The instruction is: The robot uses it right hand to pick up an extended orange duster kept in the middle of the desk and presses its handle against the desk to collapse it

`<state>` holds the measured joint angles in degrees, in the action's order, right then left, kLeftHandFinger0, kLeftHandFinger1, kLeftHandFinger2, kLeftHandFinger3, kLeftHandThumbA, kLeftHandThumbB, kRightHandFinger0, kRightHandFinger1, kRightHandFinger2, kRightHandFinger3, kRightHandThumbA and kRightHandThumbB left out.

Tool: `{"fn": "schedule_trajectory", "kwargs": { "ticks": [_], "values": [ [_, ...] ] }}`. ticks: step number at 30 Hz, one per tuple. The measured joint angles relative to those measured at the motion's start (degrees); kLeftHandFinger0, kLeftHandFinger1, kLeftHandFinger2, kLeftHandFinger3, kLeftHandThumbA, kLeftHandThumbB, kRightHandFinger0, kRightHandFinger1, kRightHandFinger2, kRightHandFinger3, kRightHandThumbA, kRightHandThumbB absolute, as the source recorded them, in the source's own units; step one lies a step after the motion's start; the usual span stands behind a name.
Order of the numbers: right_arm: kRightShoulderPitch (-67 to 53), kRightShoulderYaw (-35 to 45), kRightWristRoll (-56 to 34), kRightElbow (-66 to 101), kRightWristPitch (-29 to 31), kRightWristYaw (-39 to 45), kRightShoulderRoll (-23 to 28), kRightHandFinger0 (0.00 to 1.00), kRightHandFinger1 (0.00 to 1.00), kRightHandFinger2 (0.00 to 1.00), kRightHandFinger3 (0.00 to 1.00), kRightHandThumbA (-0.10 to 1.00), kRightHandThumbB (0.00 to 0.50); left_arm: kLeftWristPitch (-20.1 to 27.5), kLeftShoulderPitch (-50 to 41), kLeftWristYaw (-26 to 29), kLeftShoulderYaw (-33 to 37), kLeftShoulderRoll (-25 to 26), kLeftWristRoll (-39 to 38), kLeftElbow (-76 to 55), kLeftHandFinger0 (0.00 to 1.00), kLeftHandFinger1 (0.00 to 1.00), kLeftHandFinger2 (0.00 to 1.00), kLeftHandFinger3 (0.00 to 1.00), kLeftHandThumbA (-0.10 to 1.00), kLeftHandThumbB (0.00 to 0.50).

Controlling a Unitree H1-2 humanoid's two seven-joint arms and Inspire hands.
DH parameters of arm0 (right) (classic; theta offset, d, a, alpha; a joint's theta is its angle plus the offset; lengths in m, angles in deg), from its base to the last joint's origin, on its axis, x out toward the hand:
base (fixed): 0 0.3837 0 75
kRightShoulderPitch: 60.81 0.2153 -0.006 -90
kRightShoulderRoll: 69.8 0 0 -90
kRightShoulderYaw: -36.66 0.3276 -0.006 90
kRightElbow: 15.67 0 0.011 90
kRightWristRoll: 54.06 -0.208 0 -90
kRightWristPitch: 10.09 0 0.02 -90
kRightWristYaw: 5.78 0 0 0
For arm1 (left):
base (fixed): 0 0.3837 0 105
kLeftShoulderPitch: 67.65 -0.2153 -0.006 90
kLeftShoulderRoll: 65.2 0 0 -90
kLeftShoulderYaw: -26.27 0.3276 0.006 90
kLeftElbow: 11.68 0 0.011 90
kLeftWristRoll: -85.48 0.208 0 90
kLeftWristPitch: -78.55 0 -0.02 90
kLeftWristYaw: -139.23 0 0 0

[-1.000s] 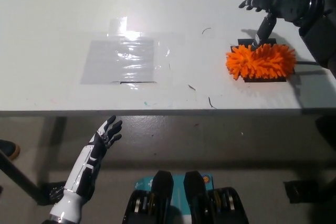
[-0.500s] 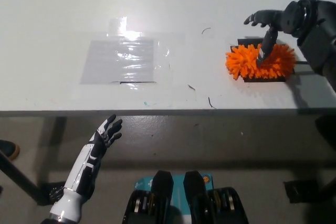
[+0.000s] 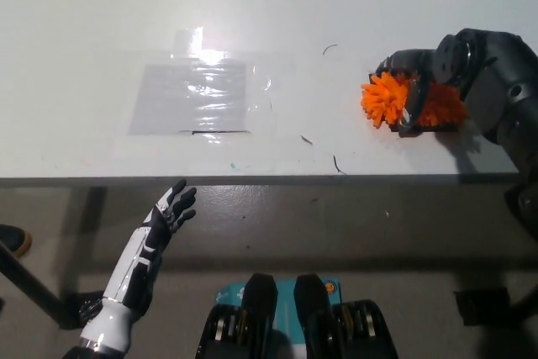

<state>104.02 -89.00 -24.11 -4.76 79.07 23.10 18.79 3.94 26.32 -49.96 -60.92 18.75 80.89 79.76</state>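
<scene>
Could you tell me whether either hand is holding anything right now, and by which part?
The right hand lies over the orange duster head on the desk; a firm grip cannot be told. The left hand hangs below the desk edge, open and empty.

Right hand (image 3: pixel 420 81): black, lying over the orange duster (image 3: pixel 385 100), fingers (image 3: pixel 412 105) curled across its fluffy head
Duster: on the white surface (image 3: pixel 252 6), right side
Left hand (image 3: pixel 171 212): white, below the surface edge, fingers spread
Plastic sheet (image 3: pixel 193 97): flat, centre-left
</scene>
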Motion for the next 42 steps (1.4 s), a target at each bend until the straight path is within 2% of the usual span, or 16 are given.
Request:
{"fn": "schedule_trajectory", "kwargs": {
  "ticks": [1,2,4,5,7,8,13,16,26,30,32,35,37,38,40,42],
  "values": [
    [0.0,0.0,0.1,-0.1,0.0,-0.1,-0.1,1.00,1.00,1.00,1.00,1.00,0.063,0.0,0.0,0.0,0.0,0.0,0.0,0.0,1.00,1.00,1.00,1.00,1.00,0.095],
    [0.0,0.0,0.2,-0.2,0.0,-0.2,-0.2,1.00,1.00,1.00,1.00,0.93,0.030,0.0,0.0,0.0,0.0,0.0,0.0,0.0,1.00,1.00,1.00,1.00,1.00,0.095],
    [-0.1,0.0,0.5,-0.7,-0.3,-1.5,-0.4,1.00,1.00,1.00,1.00,0.14,0.024,0.0,0.0,0.0,0.0,0.0,-0.1,0.0,1.00,1.00,1.00,1.00,1.00,0.092],
    [-0.3,-0.2,0.8,-0.7,-0.7,-2.5,-0.5,1.00,1.00,1.00,0.95,0.06,0.008,0.0,-0.1,0.0,0.0,0.0,-0.1,0.0,1.00,1.00,1.00,1.00,1.00,0.093],
    [-0.8,-0.7,1.4,-0.9,-1.4,-4.5,-0.6,0.99,1.00,1.00,0.91,0.06,0.000,0.0,-0.2,0.0,0.0,0.0,-0.1,0.0,1.00,1.00,1.00,1.00,1.00,0.093],
    [-0.9,-0.9,1.8,-0.9,-1.8,-5.4,-0.6,0.67,0.74,0.81,1.00,0.07,0.153,0.0,-0.3,0.0,0.0,0.0,-0.1,0.0,1.00,1.00,1.00,1.00,1.00,0.084],
    [-1.5,-3.8,4.0,-0.9,-3.3,-10.6,-0.6,0.04,0.17,0.35,1.00,-0.09,0.214,0.0,-0.3,0.0,0.0,0.0,-0.1,0.0,1.00,1.00,1.00,1.00,1.00,0.093],
    [-1.7,-4.9,5.2,-0.9,-3.6,-13.5,-0.6,0.18,0.30,0.46,0.90,-0.10,0.203,0.0,-0.3,0.0,0.0,0.0,-0.1,0.0,1.00,1.00,1.00,1.00,1.00,0.094],
    [-3.5,-6.0,6.9,-0.9,-3.5,-20.9,0.2,0.16,0.31,0.50,0.83,-0.10,0.200,0.0,-1.0,0.0,0.0,0.0,-0.1,-0.1,1.00,1.00,1.00,1.00,1.00,0.084],
    [-4.0,-5.5,6.9,-0.9,-3.0,-22.9,0.5,0.15,0.28,0.44,0.68,-0.10,0.210,0.0,-1.1,0.0,0.0,0.0,-0.1,-0.2,1.00,1.00,1.00,1.00,1.00,0.081],
    [-4.3,-5.1,6.9,-0.9,-2.6,-24.0,0.7,0.00,0.12,0.32,0.50,-0.10,0.211,0.0,-1.3,0.0,0.0,0.0,-0.2,-0.2,1.00,1.00,1.00,1.00,1.00,0.078],
    [-4.6,-3.9,6.7,-0.8,-1.8,-25.6,1.1,0.08,0.19,0.36,0.60,-0.10,0.261,0.0,-1.4,0.0,0.0,0.1,-0.2,-0.2,1.00,1.00,1.00,1.00,1.00,0.084],
    [-4.7,-2.4,6.5,-0.4,-0.9,-27.3,1.2,0.00,0.08,0.27,0.50,-0.10,0.247,0.0,-1.3,0.0,-0.1,0.2,-0.2,-0.2,1.00,1.00,1.00,1.00,1.00,0.075],
    [-4.7,-1.9,6.4,-0.3,-0.6,-28.1,1.3,0.10,0.21,0.39,0.48,-0.10,0.254,0.0,-1.3,0.0,-0.1,0.3,-0.2,-0.2,1.00,1.00,1.00,1.00,1.00,0.065],
    [-4.7,-0.1,6.3,0.5,0.3,-30.2,1.4,0.01,0.03,0.18,0.29,-0.10,0.207,0.0,-1.3,0.0,-0.1,0.4,-0.2,-0.2,1.00,1.00,1.00,1.00,1.00,0.046],
    [-4.7,1.6,6.0,1.5,1.0,-32.1,1.4,0.01,0.21,0.53,0.61,-0.10,0.197,0.0,-1.3,0.0,-0.1,0.4,-0.2,-0.2,1.00,1.00,1.00,1.00,1.00,0.043]
  ]
}}
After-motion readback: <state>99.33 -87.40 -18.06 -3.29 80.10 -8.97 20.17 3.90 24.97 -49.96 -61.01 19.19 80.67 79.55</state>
